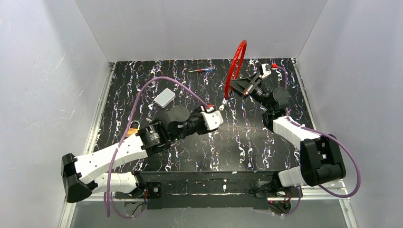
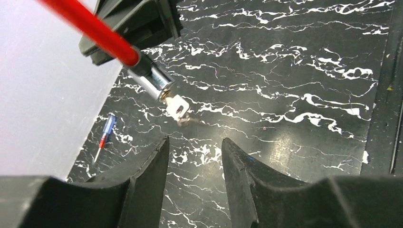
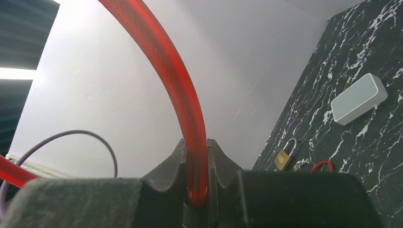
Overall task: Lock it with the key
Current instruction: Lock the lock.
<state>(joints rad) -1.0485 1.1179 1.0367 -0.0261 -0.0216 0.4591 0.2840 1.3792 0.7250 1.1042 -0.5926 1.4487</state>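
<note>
A red cable lock (image 1: pixel 236 61) arches up over the far middle of the table. My right gripper (image 1: pixel 241 86) is shut on the cable, which runs between its fingers in the right wrist view (image 3: pixel 196 142). The cable's silver lock cylinder (image 2: pixel 152 80) hangs down with a small silver key (image 2: pixel 177 107) in its end; the key also shows in the top view (image 1: pixel 222 107). My left gripper (image 2: pixel 195 142) is open and empty. It sits just below the key, a short gap away, and also shows in the top view (image 1: pixel 218 114).
A brass padlock (image 1: pixel 133 127) lies at the left by the left arm, also in the right wrist view (image 3: pixel 284 157). A white box (image 1: pixel 165 98) lies left of centre. A blue and red screwdriver (image 1: pixel 200 70) lies near the back wall.
</note>
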